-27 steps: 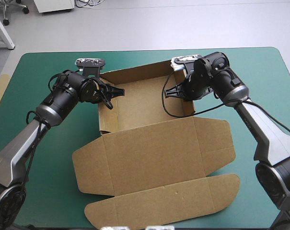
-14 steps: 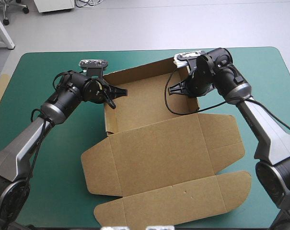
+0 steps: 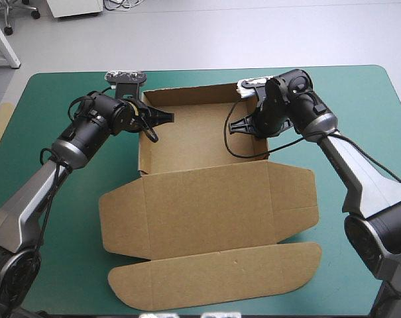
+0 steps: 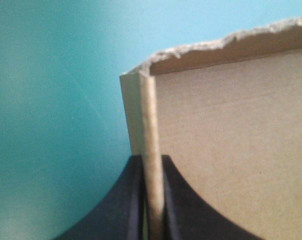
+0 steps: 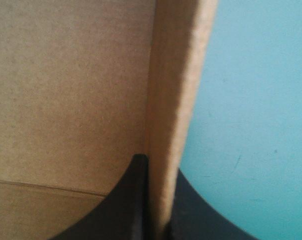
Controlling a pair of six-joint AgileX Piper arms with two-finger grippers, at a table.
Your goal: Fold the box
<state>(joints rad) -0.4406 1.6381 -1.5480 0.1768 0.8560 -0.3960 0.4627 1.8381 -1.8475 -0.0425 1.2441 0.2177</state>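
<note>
1. left gripper (image 3: 155, 119) clamped on the left wall of the box (image 3: 207, 199), by its far corner.
2. right gripper (image 3: 245, 124) pinches the right wall likewise.
3. box lies midway on the table (image 3: 362, 93), walls seemingly upright, lid flat toward the near edge.

— What do the arms look like?
— Both alike. The left arm (image 3: 87, 129) and right arm (image 3: 299, 106) have bulbous glossy black housings with round caps on the joints, at the ends farthest from the table's (image 3: 34, 106) near edge.
— And closer to that edge?
— Smooth silver-grey tapering links, then dark grey round joints. The fingers (image 4: 121, 210) are matte black curved fins.
</note>
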